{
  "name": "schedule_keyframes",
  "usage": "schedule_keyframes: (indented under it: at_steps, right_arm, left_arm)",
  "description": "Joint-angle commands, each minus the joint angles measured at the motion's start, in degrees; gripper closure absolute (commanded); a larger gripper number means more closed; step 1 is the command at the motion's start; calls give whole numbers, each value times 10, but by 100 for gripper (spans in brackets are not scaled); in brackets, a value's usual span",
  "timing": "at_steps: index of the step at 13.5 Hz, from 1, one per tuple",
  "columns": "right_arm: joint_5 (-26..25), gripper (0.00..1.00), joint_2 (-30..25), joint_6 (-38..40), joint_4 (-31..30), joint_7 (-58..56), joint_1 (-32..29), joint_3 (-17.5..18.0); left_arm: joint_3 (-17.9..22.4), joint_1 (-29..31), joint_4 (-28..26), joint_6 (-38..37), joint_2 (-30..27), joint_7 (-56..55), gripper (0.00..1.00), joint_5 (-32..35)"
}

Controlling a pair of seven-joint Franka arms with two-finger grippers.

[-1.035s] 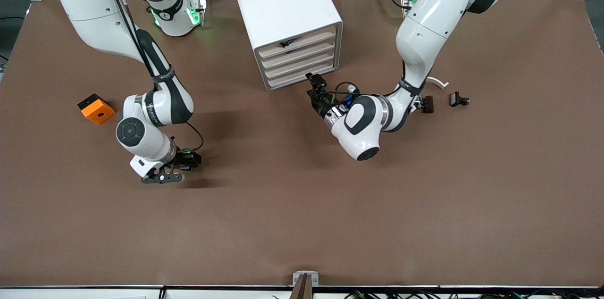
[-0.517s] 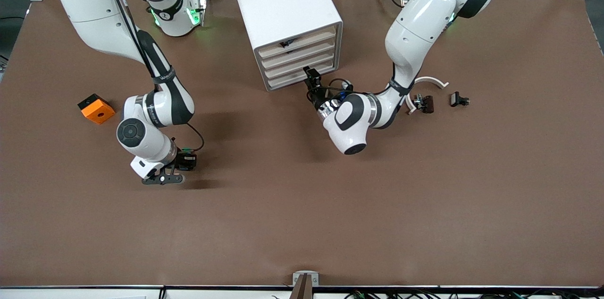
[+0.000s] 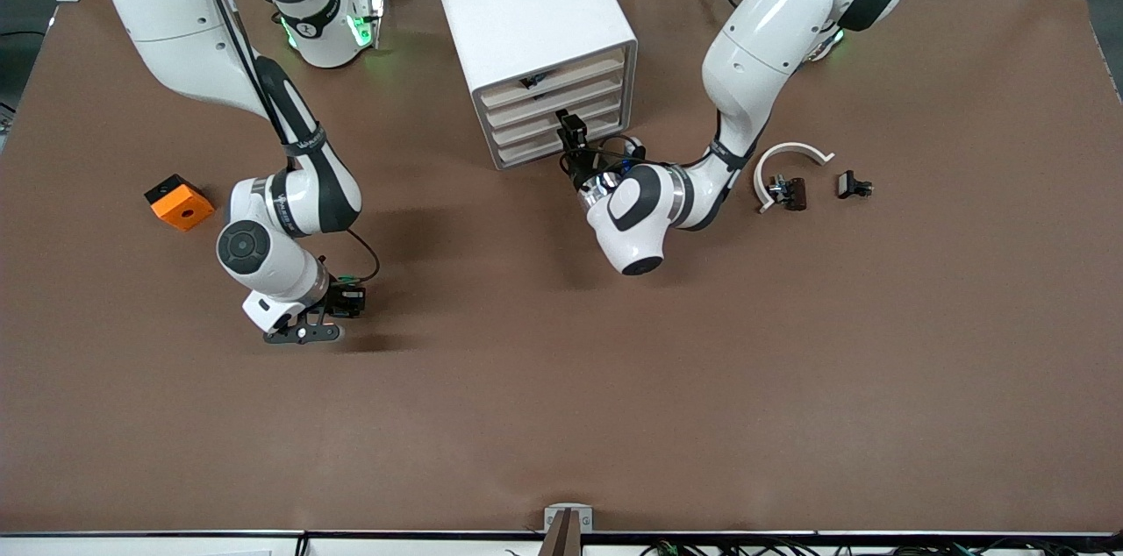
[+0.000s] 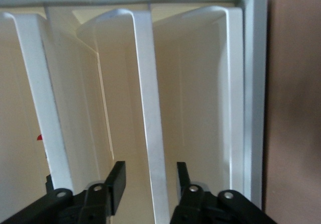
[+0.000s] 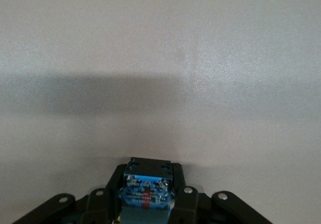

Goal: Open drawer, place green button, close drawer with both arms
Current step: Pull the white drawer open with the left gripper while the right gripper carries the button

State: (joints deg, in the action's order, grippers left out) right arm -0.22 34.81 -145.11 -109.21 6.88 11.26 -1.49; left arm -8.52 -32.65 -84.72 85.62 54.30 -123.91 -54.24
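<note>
The white cabinet (image 3: 526,3) stands at the back middle with its four cream-fronted drawers shut. My left gripper (image 3: 570,124) is open at the drawer fronts. In the left wrist view its jaws (image 4: 150,184) straddle the white front lip (image 4: 148,98) of the drawer (image 3: 526,128) second from the bottom, without touching it. My right gripper (image 3: 346,302) is low over the table toward the right arm's end and is shut on the button (image 3: 350,293). The button's green cap peeks out on top. In the right wrist view the button's blocky body (image 5: 146,186) sits between the fingers.
An orange cube (image 3: 179,202) lies near the right arm's end. A black clip with a white curved band (image 3: 788,188) and a small black part (image 3: 853,185) lie toward the left arm's end. A small dark thing (image 3: 531,82) shows in the top drawer's front.
The left arm has swung its gripper up to the cabinet's drawer fronts, uncovering the white band and clip. The right gripper has shifted very slightly with the button.
</note>
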Motion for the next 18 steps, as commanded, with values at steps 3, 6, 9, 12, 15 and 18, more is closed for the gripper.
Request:
schedule_keyframes:
  at_steps: [3,6,9,12,15,18]
  right_arm:
    - [7,97,-43,65,3,4,6,-4]
    - [7,97,-74,110,3,5,8,-4]
    - [7,97,-98,153,4,17,15,-4]
    - [7,96,-126,198,4,71,43,-4]
    - [7,96,-154,269,20,156,83,-4]
    - [7,96,-157,359,78,286,141,-4]
  left_arm:
    - [2,-5,1,-5,5,-10,84,-16]
    - [3,-2,1,-5,5,-10,100,-15]
    - [10,10,5,0,4,-9,100,-13]
    - [10,49,10,4,3,-6,100,-12]
    - [10,73,25,21,0,-3,100,-14]
    - [12,94,45,43,3,12,100,-14]
